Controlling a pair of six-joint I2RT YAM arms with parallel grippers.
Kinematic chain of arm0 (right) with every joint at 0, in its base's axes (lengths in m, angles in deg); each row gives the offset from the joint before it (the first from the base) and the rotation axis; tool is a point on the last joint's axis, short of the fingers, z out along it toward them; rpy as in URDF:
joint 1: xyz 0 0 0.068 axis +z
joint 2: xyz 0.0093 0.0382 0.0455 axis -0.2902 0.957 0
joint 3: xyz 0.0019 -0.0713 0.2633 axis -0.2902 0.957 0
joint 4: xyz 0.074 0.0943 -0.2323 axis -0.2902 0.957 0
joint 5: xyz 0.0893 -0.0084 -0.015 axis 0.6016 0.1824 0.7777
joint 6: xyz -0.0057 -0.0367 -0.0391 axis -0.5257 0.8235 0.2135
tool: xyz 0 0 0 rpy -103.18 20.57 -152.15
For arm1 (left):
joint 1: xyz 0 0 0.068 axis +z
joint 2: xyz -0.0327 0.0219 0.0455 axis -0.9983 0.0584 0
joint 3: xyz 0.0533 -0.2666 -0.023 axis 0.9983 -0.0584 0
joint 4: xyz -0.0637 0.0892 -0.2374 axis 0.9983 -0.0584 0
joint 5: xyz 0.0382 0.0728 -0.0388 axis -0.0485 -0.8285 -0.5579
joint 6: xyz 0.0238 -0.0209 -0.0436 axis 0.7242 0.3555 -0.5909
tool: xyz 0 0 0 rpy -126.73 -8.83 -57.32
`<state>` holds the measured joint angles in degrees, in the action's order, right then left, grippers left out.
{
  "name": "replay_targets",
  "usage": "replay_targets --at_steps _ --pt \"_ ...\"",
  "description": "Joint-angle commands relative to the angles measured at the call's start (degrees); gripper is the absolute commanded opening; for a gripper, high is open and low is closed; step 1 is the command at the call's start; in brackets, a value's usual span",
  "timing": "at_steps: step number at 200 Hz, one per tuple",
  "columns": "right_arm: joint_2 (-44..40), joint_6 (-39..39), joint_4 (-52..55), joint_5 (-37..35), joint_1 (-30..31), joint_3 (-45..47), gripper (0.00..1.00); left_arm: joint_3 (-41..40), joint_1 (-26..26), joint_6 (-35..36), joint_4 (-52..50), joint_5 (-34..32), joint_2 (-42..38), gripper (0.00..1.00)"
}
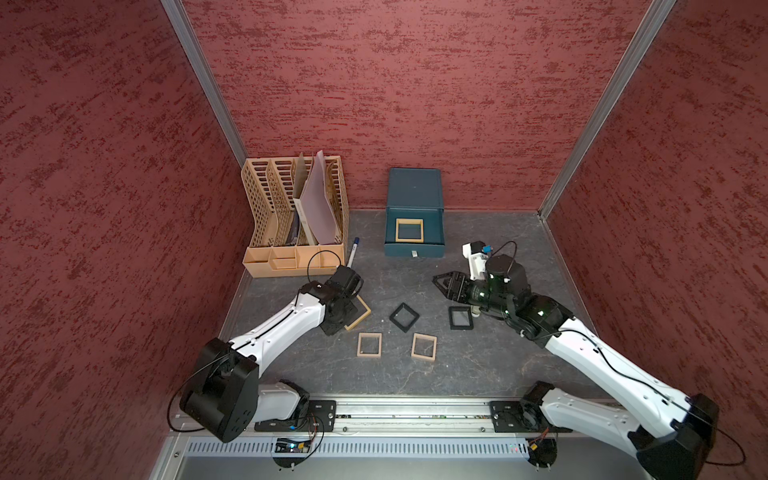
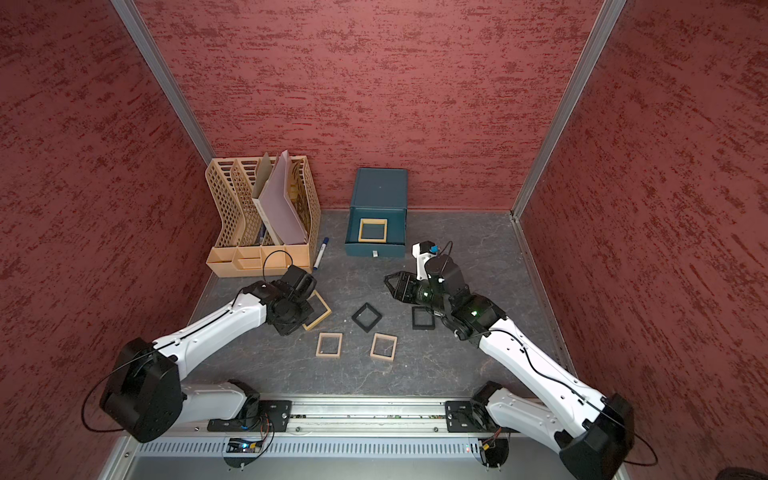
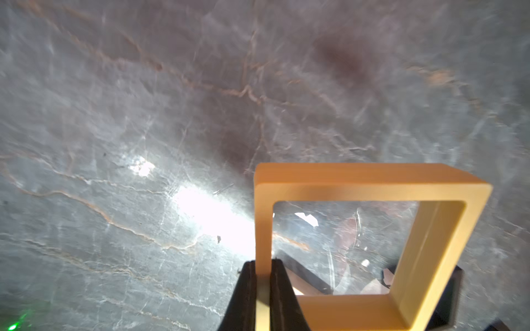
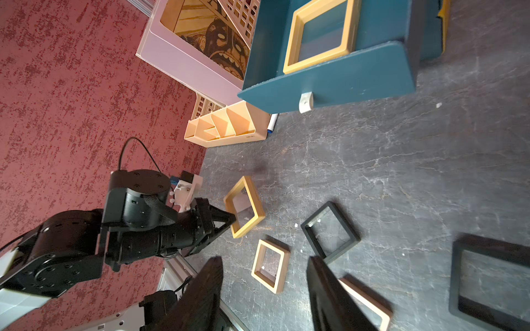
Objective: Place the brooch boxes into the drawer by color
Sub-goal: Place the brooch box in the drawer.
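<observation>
Even light, white glare on tabletop [image 3: 206, 212], blurred wrist-view edges

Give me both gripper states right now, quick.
Left gripper: shut on the mustard brooch box, pinching one side of its frame.
Right gripper: open, holding nothing.

Teal drawer [image 2: 378, 193] at the worktop's [image 2: 457, 365] back edge, one tray pulled out, mustard box [image 2: 372, 230] inside. Left gripper [image 2: 306, 306] is lifting the second mustard box [image 2: 321, 311]. Mid-worktop: black box [image 2: 366, 317], other black box [image 2: 423, 318], pink-beige box [image 2: 329, 344], second pink-beige box [image 2: 383, 347]. Right gripper [image 2: 390, 286] hovers well above the worktop. File rack [image 2: 232, 224] is in the back-left corner.
</observation>
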<state>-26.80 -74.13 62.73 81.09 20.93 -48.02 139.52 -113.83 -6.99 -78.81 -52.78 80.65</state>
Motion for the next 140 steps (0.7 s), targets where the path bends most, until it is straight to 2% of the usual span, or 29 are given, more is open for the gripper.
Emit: replay_targets --at_steps 1,56,140 --pt "-0.5 -0.1 0.2 -0.6 0.8 0.0 0.52 5.6 -0.2 6.5 -5.2 -3.3 -0.6 0.0" --pt "-0.7 0.0 1.0 -1.5 0.8 -0.8 0.52 24.0 0.0 18.3 -14.4 -5.1 5.0 0.0" --pt "-0.7 -0.4 0.9 -1.5 0.8 -0.8 0.52 47.3 2.4 31.8 -22.6 0.9 14.5 0.0"
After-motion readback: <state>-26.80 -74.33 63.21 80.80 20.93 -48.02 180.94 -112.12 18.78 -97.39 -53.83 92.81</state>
